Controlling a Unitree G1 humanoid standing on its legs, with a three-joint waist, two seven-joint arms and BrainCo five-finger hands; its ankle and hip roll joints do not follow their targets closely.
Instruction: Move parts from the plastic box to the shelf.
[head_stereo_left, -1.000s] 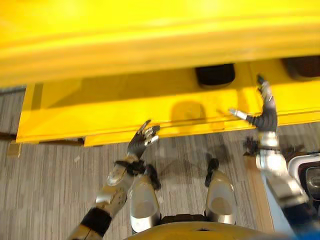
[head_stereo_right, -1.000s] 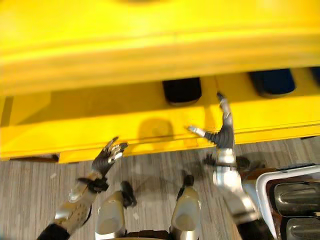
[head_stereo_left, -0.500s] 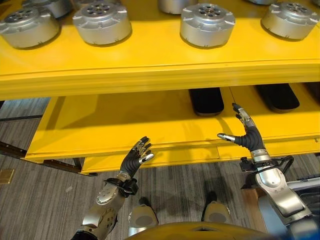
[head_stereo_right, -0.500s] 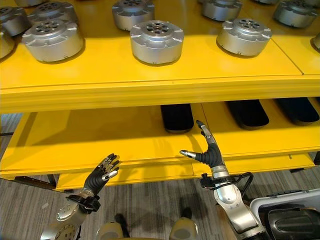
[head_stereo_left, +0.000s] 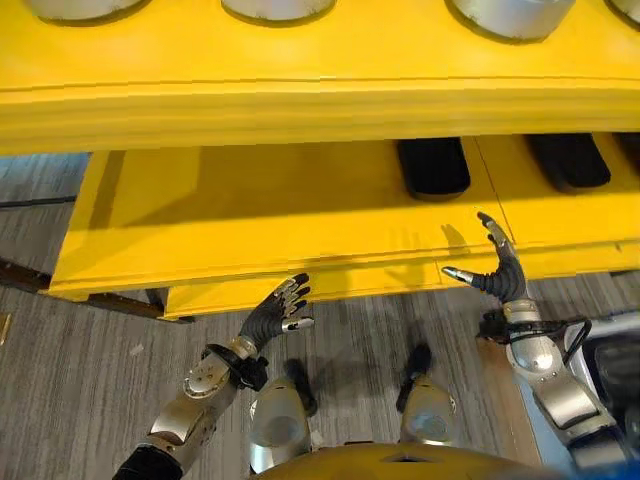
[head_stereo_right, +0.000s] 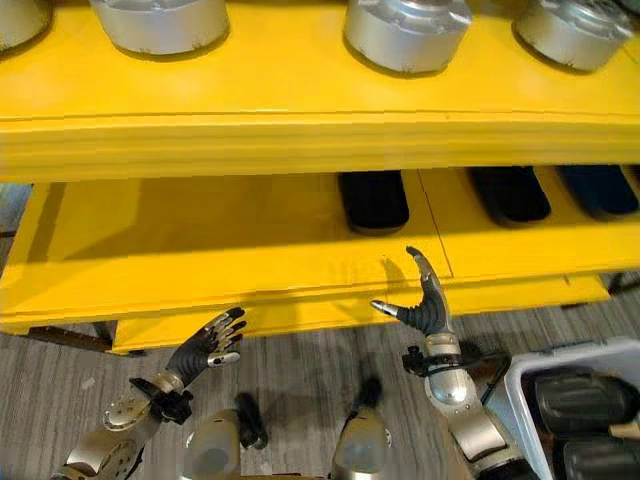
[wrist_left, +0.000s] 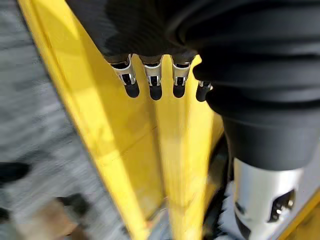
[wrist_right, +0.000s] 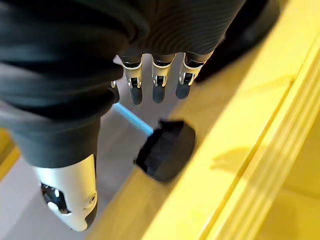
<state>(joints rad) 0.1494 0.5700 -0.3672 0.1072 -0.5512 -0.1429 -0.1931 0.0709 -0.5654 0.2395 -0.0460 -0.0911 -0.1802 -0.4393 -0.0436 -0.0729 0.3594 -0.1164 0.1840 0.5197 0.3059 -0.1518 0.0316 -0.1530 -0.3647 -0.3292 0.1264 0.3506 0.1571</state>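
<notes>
A yellow shelf (head_stereo_right: 300, 125) has two levels. Round silver parts (head_stereo_right: 405, 30) stand on the upper level. Flat black parts (head_stereo_right: 373, 200) lie on the lower level (head_stereo_left: 260, 215). My left hand (head_stereo_left: 264, 320) is open and empty, hovering over the floor just before the lower level's front edge. My right hand (head_stereo_right: 432, 310) is open too, thumb spread, upright at that same edge. Its wrist view shows straight fingers (wrist_right: 157, 82) above a black part (wrist_right: 167, 149) on the yellow board. The plastic box (head_stereo_right: 575, 352) with dark parts (head_stereo_right: 580, 400) sits at the lower right.
More black parts (head_stereo_right: 510, 195) lie further right on the lower level. The left half of that level is bare yellow board. Grey striped floor (head_stereo_left: 80, 380) lies in front of the shelf. The left wrist view shows fingers (wrist_left: 150, 85) over the yellow shelf edge (wrist_left: 125, 145).
The camera has swung, so the whole picture shifted. Both hands stay open and empty near the lower level's front edge; the right hand sits slightly nearer to me.
</notes>
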